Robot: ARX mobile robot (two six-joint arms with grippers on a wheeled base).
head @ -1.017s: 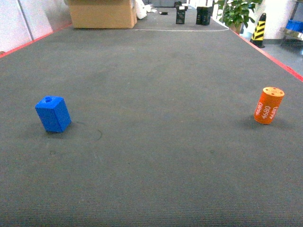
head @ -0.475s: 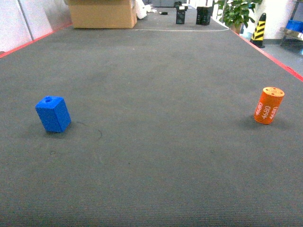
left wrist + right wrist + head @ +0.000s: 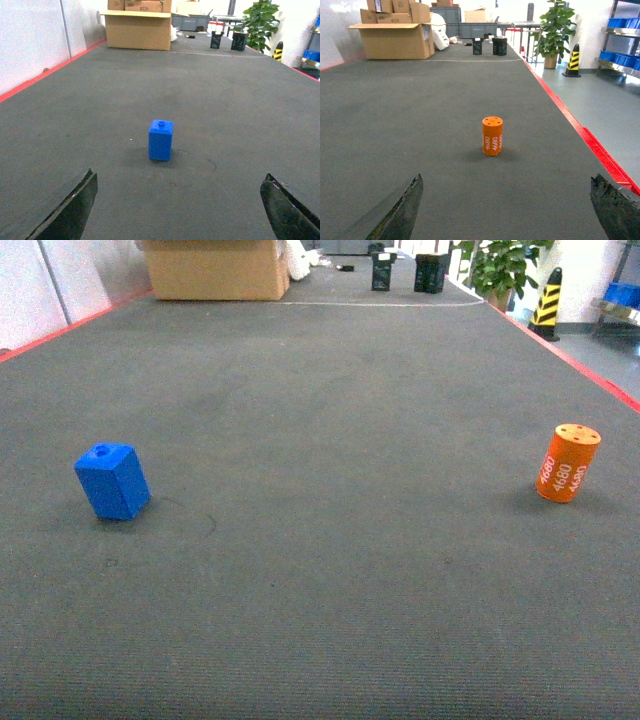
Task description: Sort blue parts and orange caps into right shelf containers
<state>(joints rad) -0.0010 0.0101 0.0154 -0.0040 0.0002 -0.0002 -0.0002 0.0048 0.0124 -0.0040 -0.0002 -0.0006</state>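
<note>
Wrist views are showing both grippers, left gripper [image 3: 177, 210] and right gripper [image 3: 507, 210], gaping wide and empty; blue part [image 3: 161, 140] and orange cap [image 3: 492, 136] are standing at twelve o'clock, so straight, centred approaches are looking best.

Dark grey mat [image 3: 330, 420], red-edged; cardboard box [image 3: 215, 270] and potted plant [image 3: 497, 265] behind.

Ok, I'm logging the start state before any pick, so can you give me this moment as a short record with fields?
surface: dark grey mat with red edging
blue part: one blue part, upright, left side, untouched
orange cap: one orange cap, upright, right side, "4680" on its side
left gripper: jaws open, facing the blue part, short of it
right gripper: jaws open, facing the orange cap, short of it
far end: cardboard box, potted plant
held: nothing
</note>
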